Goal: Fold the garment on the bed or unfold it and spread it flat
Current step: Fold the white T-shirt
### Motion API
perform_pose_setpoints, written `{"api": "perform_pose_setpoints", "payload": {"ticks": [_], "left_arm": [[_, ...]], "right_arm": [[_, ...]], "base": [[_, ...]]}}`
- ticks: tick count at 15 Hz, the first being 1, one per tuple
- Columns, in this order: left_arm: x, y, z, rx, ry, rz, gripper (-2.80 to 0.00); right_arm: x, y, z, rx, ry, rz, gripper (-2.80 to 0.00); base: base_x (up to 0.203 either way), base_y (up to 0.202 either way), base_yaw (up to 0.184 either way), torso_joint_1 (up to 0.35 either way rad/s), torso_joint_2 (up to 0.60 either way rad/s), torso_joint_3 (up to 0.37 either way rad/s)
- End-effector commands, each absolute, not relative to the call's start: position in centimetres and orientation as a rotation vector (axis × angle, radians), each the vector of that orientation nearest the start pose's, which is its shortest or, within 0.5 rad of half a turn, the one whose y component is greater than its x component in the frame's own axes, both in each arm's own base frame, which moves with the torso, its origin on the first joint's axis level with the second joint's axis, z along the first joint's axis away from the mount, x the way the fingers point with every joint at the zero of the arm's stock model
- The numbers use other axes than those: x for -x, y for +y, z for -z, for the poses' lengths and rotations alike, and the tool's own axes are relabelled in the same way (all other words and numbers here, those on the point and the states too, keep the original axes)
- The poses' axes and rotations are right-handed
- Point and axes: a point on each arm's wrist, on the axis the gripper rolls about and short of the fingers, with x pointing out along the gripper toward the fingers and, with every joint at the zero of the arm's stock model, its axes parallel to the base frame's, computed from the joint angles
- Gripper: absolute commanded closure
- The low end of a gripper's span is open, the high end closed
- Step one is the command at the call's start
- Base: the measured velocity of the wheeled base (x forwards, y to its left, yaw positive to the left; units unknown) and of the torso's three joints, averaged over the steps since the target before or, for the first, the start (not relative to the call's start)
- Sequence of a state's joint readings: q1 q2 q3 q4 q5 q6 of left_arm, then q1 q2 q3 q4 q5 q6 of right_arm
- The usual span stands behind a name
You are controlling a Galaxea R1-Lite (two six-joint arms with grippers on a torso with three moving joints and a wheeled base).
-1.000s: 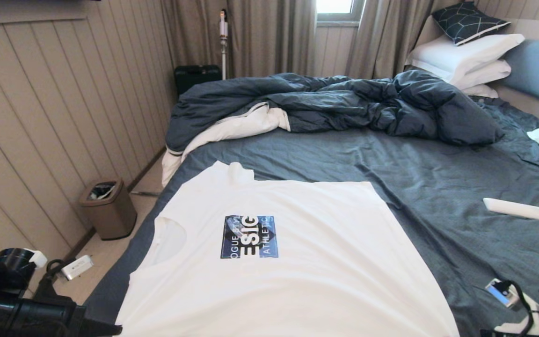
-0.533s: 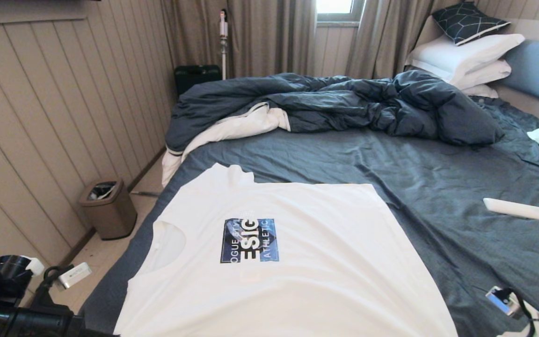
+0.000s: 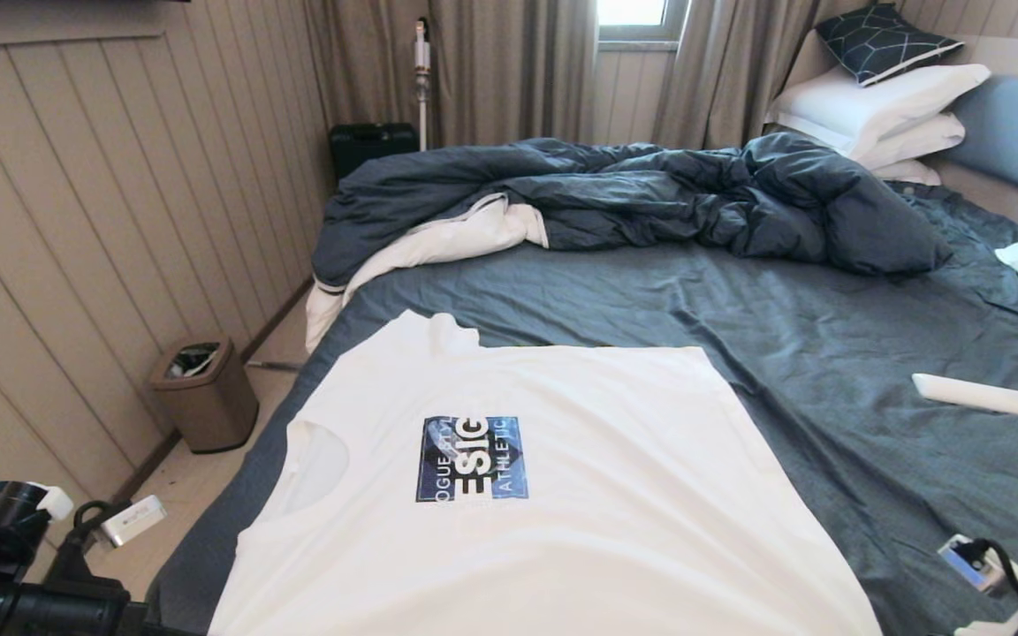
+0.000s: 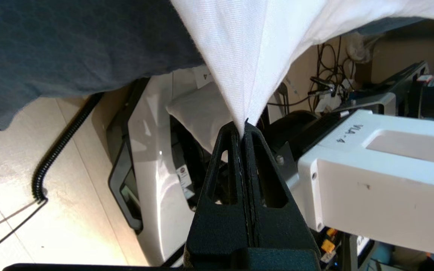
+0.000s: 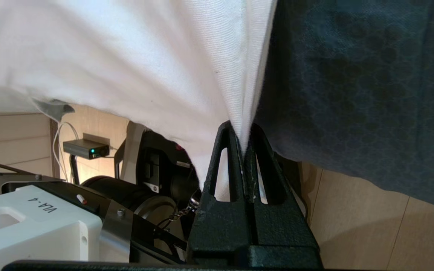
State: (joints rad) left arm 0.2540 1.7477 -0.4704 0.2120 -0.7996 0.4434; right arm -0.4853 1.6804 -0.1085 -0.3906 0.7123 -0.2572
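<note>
Bedroom w/ wood-panel wall at left; bed (image 3: 827, 353) fills centre/right of head view, white tee (image 3: 562, 530) spread print-up over lower-centre of frame on the dark sheet. Left gripper (image 4: 244, 130) and right gripper (image 5: 244, 143) both clamped on a pinch of tee edge hanging off the near bedside. Fabric looks light, limp, zero stiffness, so IMO hold at corners/hem, keep tension even or it'll bunch.

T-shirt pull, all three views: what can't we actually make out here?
- Head view: T-shirt hem and both grips, cut off by the bottom edge.
- Wrist views: left gripper and right gripper, jaws shut on cloth; which corner, unclear.
- Head view: contents of the bin, too small.
</note>
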Motion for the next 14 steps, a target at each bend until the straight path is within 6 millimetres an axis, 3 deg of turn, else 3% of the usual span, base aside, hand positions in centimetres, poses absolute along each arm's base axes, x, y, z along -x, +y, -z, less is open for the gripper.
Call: {"api": "perform_pose_setpoints", "payload": {"ticks": [1, 5, 8, 10, 14], "left_arm": [[-17.9, 3.0, -5.9, 0.377, 1.134, 0.704, 0.0], [-17.2, 2.8, -6.6, 0.357, 1.141, 0.702, 0.0], [-18.1, 3.0, -7.3, 0.344, 1.112, 0.705, 0.0], [-18.5, 3.1, -8.3, 0.339, 1.091, 0.717, 0.0], [-21.3, 4.0, -12.3, 0.389, 1.031, 0.762, 0.0]], "right_arm": [[-13.4, -5.4, -3.6, -0.421, 0.914, -0.321, 0.0], [-13.0, -5.2, -4.1, -0.403, 0.894, -0.321, 0.0], [-13.6, -5.5, -4.5, -0.392, 0.864, -0.319, 0.0], [-14.2, -5.7, -5.2, -0.379, 0.827, -0.321, 0.0], [-16.0, -6.3, -7.0, -0.433, 0.742, -0.357, 0.0]], "base": [[0.0, 0.0, 0.0, 0.0, 0.0, 0.0], [0.0, 0.0, 0.0, 0.0, 0.0, 0.0], [0.0, 0.0, 0.0, 0.0, 0.0, 0.0], [0.0, 0.0, 0.0, 0.0, 0.0, 0.0], [0.0, 0.0, 0.0, 0.0, 0.0, 0.0]]}}
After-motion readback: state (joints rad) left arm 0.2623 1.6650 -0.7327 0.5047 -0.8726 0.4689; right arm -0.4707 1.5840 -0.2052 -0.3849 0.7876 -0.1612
